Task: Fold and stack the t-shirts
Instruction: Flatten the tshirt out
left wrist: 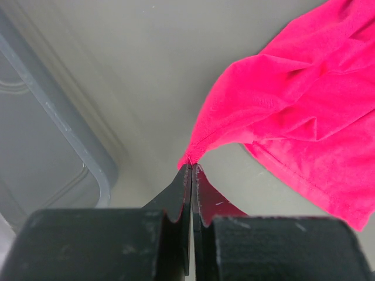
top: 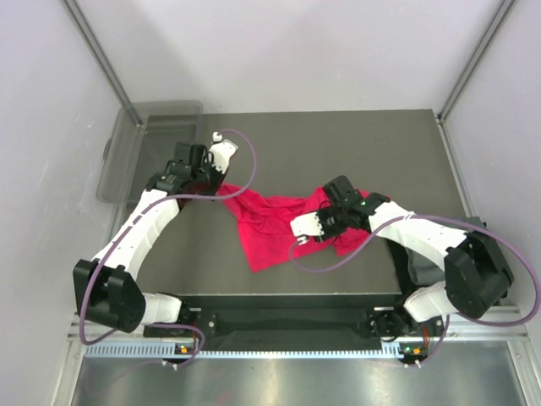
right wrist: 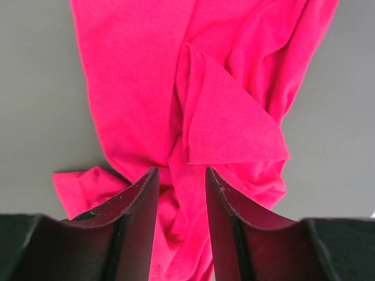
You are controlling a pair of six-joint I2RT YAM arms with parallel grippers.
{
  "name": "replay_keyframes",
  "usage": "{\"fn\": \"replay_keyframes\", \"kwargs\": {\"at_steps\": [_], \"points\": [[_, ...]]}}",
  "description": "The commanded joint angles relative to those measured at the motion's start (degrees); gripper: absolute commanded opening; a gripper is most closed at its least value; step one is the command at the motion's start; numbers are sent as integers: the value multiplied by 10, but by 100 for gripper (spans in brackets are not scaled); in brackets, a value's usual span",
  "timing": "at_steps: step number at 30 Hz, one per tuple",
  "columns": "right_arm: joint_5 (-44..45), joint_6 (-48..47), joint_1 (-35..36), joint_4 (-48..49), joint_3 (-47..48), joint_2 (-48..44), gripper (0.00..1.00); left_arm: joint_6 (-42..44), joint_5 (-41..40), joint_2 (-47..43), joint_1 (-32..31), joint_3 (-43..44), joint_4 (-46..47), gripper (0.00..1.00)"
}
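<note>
A bright red t-shirt (top: pixel 270 224) lies crumpled and unfolded across the middle of the dark table. My left gripper (top: pixel 209 179) is at its left end, shut on a corner of the cloth; in the left wrist view the tips (left wrist: pixel 192 168) pinch the red edge, and the t-shirt (left wrist: pixel 293 105) stretches away up and right. My right gripper (top: pixel 336 210) is over the shirt's right part, open. In the right wrist view its fingers (right wrist: pixel 140 193) straddle bunched red cloth (right wrist: pixel 193 117) without closing on it. What looks like dark folded cloth lies at the table's front right, under the right arm.
A clear plastic bin (top: pixel 152 148) stands at the table's far left, just behind the left gripper; its rim also shows in the left wrist view (left wrist: pixel 70 140). The table (top: pixel 355 144) has metal frame posts at the back corners.
</note>
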Motion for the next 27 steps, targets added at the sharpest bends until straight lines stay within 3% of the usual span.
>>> {"fn": "replay_keyframes", "kwargs": {"at_steps": [1, 10, 20, 27], "points": [[20, -36, 9, 37, 12, 15, 38, -16, 22, -33, 13, -10, 38, 0], [48, -40, 10, 78, 0, 39, 38, -27, 38, -36, 29, -30, 52, 0], [33, -39, 11, 15, 32, 61, 38, -32, 42, -39, 38, -39, 58, 0], [43, -33, 16, 37, 25, 68, 38, -39, 48, -35, 42, -37, 61, 0]]}}
